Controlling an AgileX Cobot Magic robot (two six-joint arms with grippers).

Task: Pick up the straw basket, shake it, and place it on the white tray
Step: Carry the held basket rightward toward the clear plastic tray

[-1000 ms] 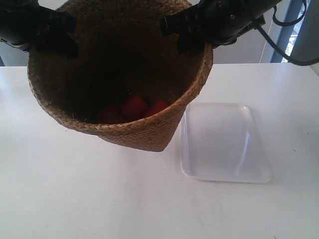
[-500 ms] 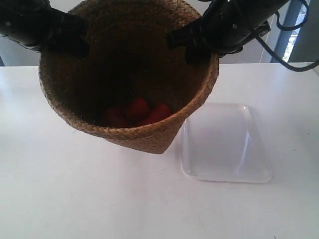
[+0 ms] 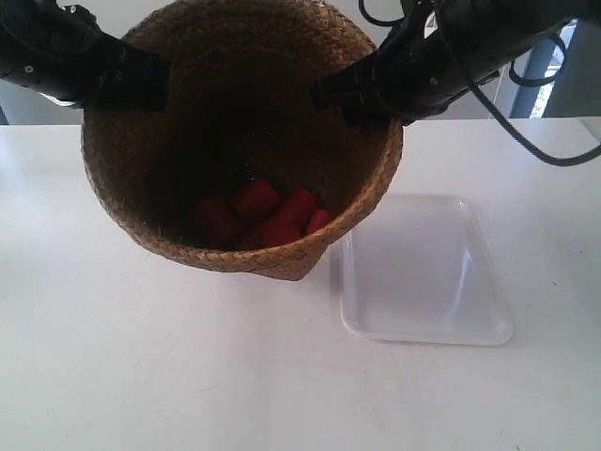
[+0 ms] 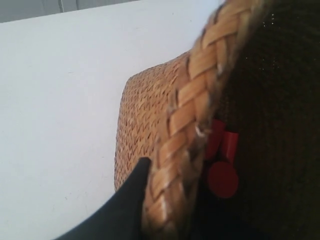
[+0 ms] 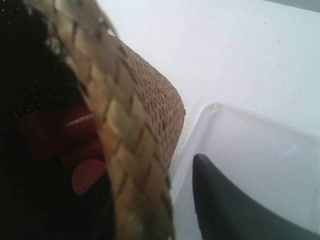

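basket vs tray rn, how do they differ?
The straw basket is brown, woven and deep; the white tray is translucent plastic, smooth and shallow. The straw basket is tilted, its rim clamped by the left fingers and right fingers; the white tray lies flat, untouched. The straw basket holds red pieces; the white tray holds nothing. Shared: both are open-topped.

red cylinders [image 3: 268,218] clustered, touching one another; woven basket underneath.

Brown woven straw basket [image 3: 282,261] tilted, seemingly raised; translucent white tray [image 3: 427,272] lies flat just beside.
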